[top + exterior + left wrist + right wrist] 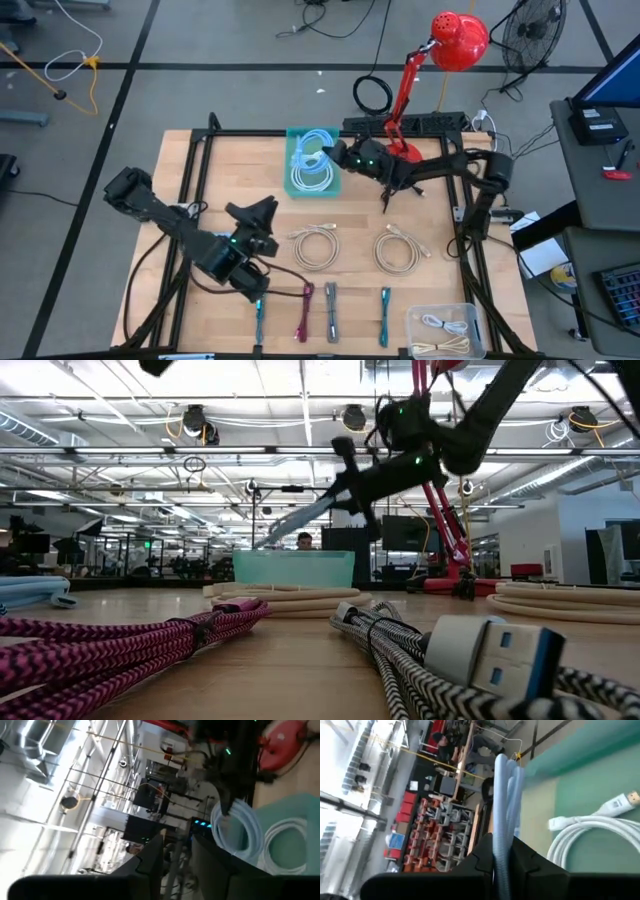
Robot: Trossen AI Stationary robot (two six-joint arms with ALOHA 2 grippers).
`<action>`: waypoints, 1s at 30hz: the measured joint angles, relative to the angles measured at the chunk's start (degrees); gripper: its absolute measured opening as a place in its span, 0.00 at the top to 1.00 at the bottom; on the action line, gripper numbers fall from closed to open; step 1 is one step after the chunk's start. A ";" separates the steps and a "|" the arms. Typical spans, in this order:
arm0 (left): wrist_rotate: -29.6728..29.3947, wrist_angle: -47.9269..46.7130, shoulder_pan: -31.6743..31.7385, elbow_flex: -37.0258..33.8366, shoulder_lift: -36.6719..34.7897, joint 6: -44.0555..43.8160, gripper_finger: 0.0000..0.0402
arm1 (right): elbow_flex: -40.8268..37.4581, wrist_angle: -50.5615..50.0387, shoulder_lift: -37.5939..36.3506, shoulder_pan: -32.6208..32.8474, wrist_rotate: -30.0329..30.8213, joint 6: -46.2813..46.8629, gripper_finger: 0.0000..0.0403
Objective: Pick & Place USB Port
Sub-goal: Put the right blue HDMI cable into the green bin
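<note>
Over the teal bin (312, 190), our right gripper (330, 158) clamps a pale blue cable coil (504, 805). Our left gripper (262, 215) is closing, held high over the table's left middle.

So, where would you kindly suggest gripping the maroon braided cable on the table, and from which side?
Grip the maroon braided cable at mid-length, coming straight down from above. It lies as a narrow, straight bundle flat on the table, so the fingers can probably straddle it across its width, clear of the grey cable beside it.
</note>
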 joint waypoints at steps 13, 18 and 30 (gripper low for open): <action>0.02 -1.60 -0.42 0.00 -1.74 0.58 0.76 | 4.55 3.27 9.12 -3.89 -4.60 -1.63 0.97; 0.01 -1.93 -0.45 0.00 -1.74 -0.03 0.76 | 6.84 -4.81 9.08 -5.02 -7.31 -2.85 0.96; 0.02 -1.93 -0.49 0.00 -1.74 -0.17 0.76 | 7.08 -7.68 9.04 -5.07 -10.48 -4.06 0.67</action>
